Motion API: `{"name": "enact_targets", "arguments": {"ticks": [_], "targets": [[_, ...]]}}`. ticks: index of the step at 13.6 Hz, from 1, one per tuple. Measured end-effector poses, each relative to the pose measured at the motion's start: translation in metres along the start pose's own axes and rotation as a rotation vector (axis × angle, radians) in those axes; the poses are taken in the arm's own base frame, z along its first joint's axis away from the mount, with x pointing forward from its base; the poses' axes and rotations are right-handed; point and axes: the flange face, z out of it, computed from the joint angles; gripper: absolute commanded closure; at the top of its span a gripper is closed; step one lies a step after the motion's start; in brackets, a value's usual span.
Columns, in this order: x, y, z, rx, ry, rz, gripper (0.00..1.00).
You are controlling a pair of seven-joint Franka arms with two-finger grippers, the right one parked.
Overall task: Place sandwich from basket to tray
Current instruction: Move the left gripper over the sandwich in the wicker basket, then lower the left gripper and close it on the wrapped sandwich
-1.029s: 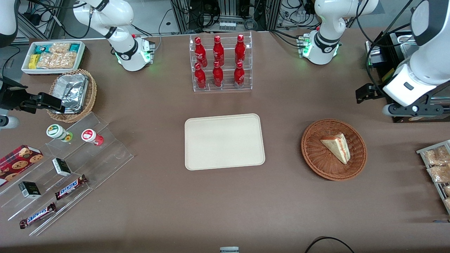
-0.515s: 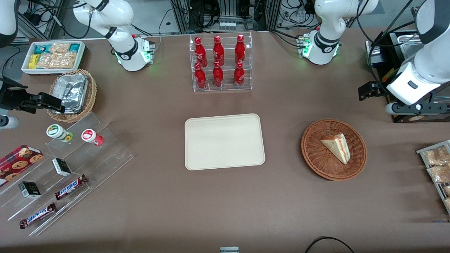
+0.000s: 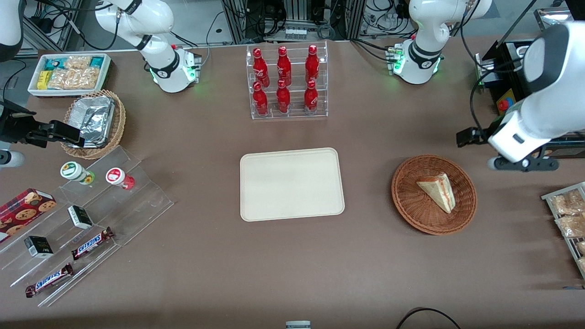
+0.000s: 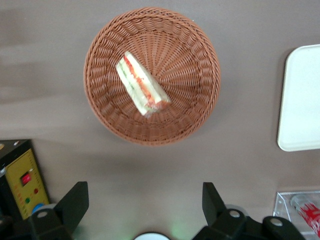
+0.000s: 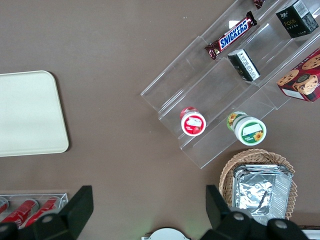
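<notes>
The sandwich (image 3: 438,191), a pale wedge with red and green filling, lies in the round reddish-brown basket (image 3: 406,201) toward the working arm's end of the table. The wrist view shows the same sandwich (image 4: 141,85) resting on its side in the basket (image 4: 190,100). My gripper (image 3: 470,137) hangs open above the bare table, a little farther from the front camera than the basket; its fingers (image 4: 75,202) stand wide apart with nothing between them. The cream tray (image 3: 291,184) sits at the table's middle, its edge also in the wrist view (image 4: 302,100).
A clear rack of red bottles (image 3: 285,82) stands farther back than the tray. A black box with a yellow panel (image 4: 25,182) sits close to the gripper. A wire rack of snack packets (image 3: 566,214) lies at the working arm's end, nearer the camera.
My gripper has moved down and nearer to the basket, with the arm swinging in over the table edge. Sandwich, basket and tray have not moved.
</notes>
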Motion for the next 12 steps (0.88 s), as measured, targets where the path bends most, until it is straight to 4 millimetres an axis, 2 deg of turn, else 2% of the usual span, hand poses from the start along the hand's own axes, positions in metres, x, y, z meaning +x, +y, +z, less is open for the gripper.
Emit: {"name": "enact_targets", "arguments": {"ticks": [4, 9, 12], "targets": [[0.012, -0.002, 0.057, -0.004, 0.032, -0.023, 0.0], [0.015, -0.017, 0.109, -0.013, 0.069, -0.086, 0.0], [0.022, -0.019, 0.138, -0.021, 0.062, -0.17, 0.0]]}}
